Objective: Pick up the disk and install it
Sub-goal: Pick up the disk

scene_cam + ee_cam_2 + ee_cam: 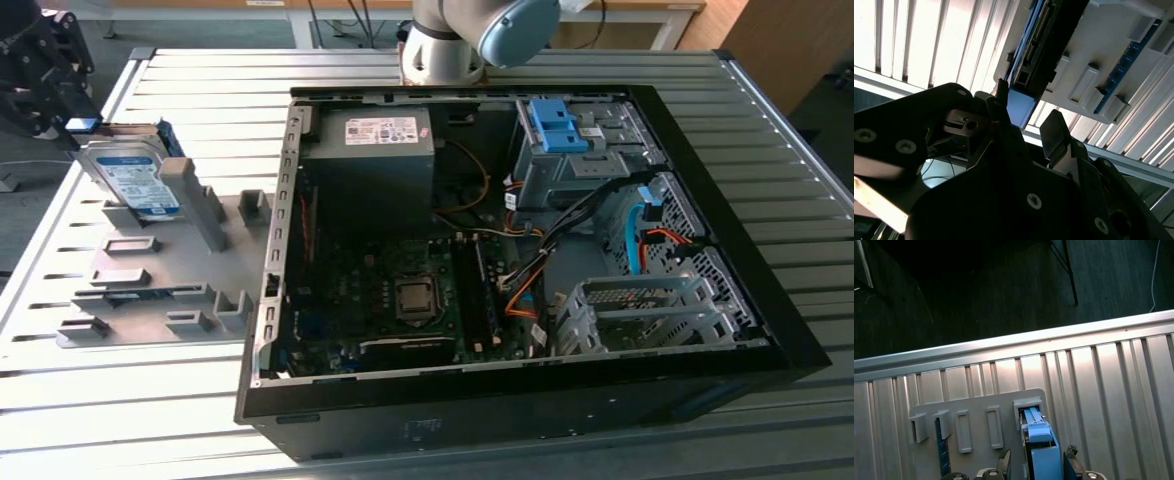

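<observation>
The disk [127, 178], silver with a white-and-blue label and a blue caddy, stands tilted in a slot of the grey fixture plate [174, 290] at the exterior view's left. My black gripper [80, 122] hangs at its upper end. In the second wrist view the gripper [1026, 115] straddles the caddy's blue edge [1019, 105], with one finger [1000, 97] close against it and the other pad [1056, 132] a little apart. In the first wrist view the disk's blue caddy [1041, 440] lies between the fingertips [1070, 455], and the gripper [1038, 460] is open around it.
An open computer case [534, 400] lies on the slatted metal table [134, 400]. Inside it are a grey drive bay topped by a blue bracket [561, 125], a wire-frame drive cage [641, 310], cables and the motherboard [400, 290]. The arm's base [447, 45] stands behind the case.
</observation>
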Controlling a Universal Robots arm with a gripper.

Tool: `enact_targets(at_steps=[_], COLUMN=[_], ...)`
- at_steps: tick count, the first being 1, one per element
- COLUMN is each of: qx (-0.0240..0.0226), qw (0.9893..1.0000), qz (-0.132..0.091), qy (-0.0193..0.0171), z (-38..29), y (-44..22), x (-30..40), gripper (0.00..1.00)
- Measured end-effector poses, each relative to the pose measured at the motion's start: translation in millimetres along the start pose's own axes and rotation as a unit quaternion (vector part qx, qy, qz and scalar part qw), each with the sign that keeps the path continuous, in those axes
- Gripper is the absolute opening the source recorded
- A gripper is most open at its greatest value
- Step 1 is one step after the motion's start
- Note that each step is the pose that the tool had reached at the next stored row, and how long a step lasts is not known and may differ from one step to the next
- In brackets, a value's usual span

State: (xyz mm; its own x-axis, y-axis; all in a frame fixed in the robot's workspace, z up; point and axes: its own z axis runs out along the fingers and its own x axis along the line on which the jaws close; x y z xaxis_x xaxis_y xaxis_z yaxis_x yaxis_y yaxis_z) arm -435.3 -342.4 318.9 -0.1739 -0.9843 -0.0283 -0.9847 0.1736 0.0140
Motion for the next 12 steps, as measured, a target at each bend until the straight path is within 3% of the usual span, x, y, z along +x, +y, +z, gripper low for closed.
enact_targets(at_steps=[9,11,12], qx=[-0.0002,-0.0002,-0.0002], qw=[1.0000,1.0000,1.0000], qz=[0.000,0.000,0.000], qy=[0.0013,0.0020,0.0027], z=[12.5,15.7,17.0], y=[0.0,0.0,0.0], x=[-0.7,-0.6,-0.7], gripper=[0.53,0.51,0.44])
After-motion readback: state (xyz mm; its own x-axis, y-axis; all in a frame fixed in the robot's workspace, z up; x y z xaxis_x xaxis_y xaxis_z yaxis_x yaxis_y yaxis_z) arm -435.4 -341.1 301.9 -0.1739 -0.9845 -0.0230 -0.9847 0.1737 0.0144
